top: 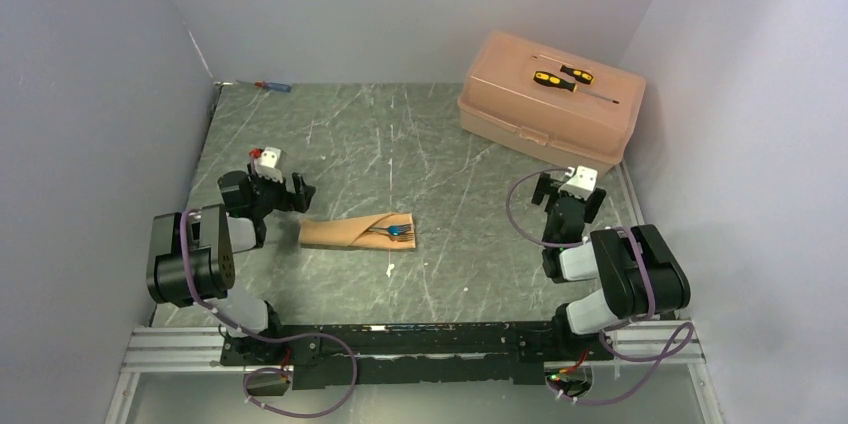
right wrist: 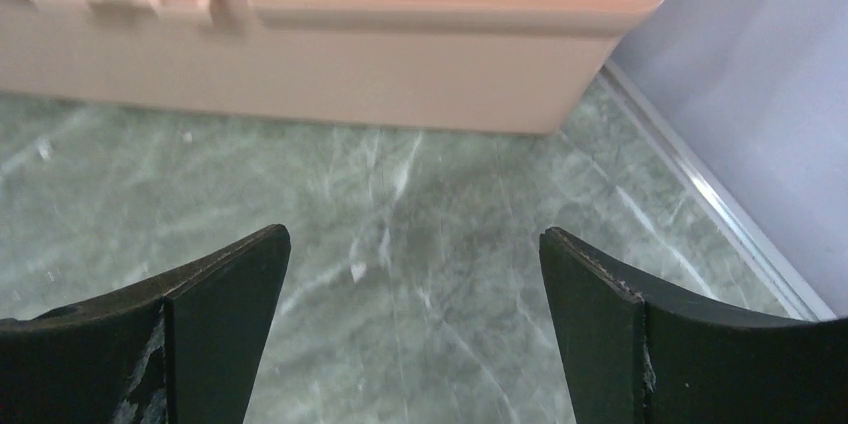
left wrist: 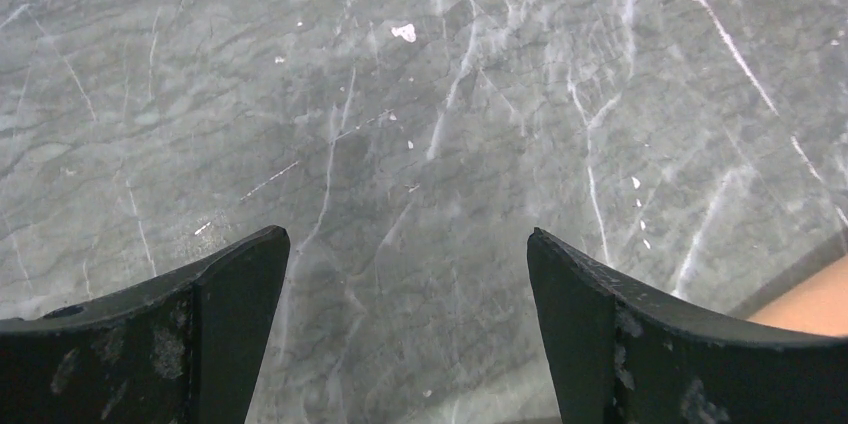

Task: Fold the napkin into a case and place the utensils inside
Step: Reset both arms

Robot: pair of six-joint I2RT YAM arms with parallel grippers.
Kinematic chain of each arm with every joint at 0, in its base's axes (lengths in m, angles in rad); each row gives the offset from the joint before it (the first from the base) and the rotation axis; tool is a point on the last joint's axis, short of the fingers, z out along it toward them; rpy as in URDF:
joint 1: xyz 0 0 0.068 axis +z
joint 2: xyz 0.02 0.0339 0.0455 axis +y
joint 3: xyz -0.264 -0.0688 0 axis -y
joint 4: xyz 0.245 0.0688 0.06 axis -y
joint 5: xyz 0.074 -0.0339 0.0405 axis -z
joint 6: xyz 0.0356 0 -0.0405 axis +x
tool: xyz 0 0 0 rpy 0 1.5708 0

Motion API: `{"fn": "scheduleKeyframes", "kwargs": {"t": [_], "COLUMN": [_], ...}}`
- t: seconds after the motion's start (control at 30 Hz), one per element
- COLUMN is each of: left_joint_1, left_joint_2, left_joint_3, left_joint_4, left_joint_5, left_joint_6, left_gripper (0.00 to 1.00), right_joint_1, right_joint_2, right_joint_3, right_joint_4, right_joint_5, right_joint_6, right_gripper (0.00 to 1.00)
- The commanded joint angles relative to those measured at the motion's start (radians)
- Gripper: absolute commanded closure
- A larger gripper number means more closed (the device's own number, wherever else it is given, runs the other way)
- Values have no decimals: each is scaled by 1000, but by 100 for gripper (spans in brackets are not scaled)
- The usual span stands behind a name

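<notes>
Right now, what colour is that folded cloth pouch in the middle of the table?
The pouch is peach-orange; the top external view shows it best.

**Two robot arms folded low, grippers spread wide**

The left arm (top: pixel 190 256) is bent at the elbow, with its wrist reaching forward and turned inward. The left gripper (left wrist: pixel 408 236) tilts slightly downward, its jaws standing far apart. The right arm (top: pixel 628 274) mirrors this pose. The right gripper (right wrist: pixel 414 234) tilts forward and down, its jaws equally wide.
</notes>
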Motion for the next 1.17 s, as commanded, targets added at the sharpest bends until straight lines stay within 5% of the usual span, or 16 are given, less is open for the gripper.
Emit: {"fn": "scheduleKeyframes", "kwargs": {"t": [0.0,0.1,0.3,1.13], "left_joint_1": [-45,-78,-66,-64], "left_joint_2": [15,75,43,60], "left_joint_3": [2,-105,-39,-49], "left_joint_4": [103,378,185,236], "left_joint_5": [-140,-212,-229,-227], "left_joint_6": [-29,-39,-46,-55], "left_gripper": [5,5,5,5], "right_joint_1": [11,-49,-99,-99], "right_joint_2": [24,29,27,19], "right_joint_3": [4,63,77,62], "right_joint_4": [90,-42,-66,-46], "right_joint_5": [-68,-145,-224,-218], "right_joint_6": [-42,-1,30,19], "right_gripper": [0,0,0,0]}}
